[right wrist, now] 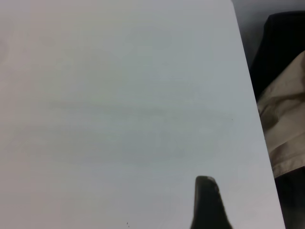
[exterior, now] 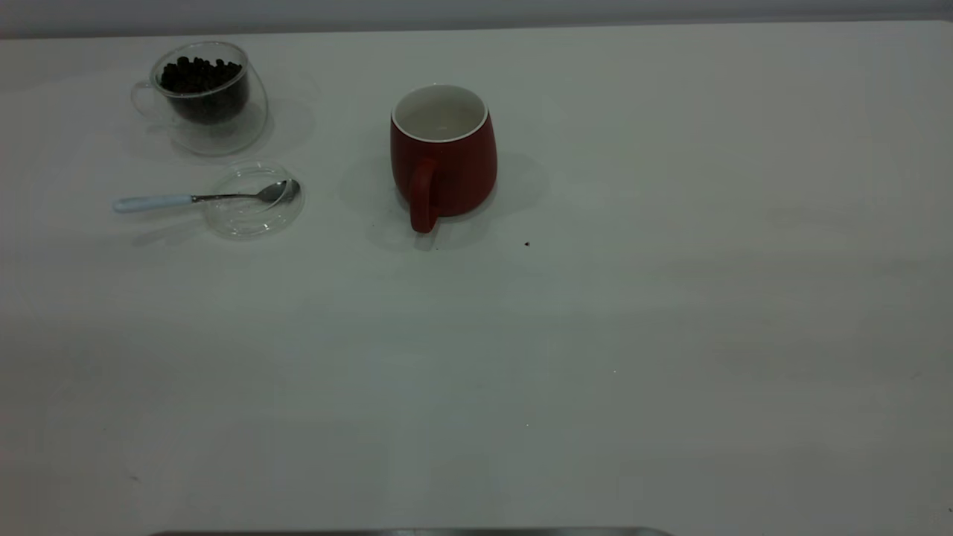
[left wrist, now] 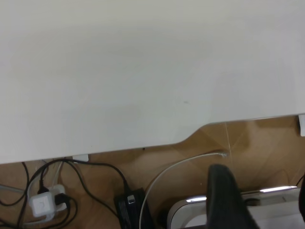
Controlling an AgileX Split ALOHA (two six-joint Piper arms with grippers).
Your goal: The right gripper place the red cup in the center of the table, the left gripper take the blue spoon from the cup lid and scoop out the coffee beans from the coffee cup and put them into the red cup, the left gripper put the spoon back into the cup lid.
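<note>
Blue spoon [exterior: 199, 198] lay bowl-in-lid on cup lid [exterior: 254, 199], pale handle jutting left: light, slim, slippery; best pinched mid-handle. Left gripper [left wrist: 228, 200], right gripper [right wrist: 207, 202] parked off-scene, left part open, right open.

White desk [exterior: 670, 335] carries red cup [exterior: 444, 160] upright near middle, handle toward camera. Far left: coffee cup [exterior: 202, 95] holding coffee beans [exterior: 199, 76]. Cup lid [exterior: 253, 199] just in front, blue spoon [exterior: 195, 198] bowl resting in lid, handle above desk. Dark speck [exterior: 527, 243] near red cup.
</note>
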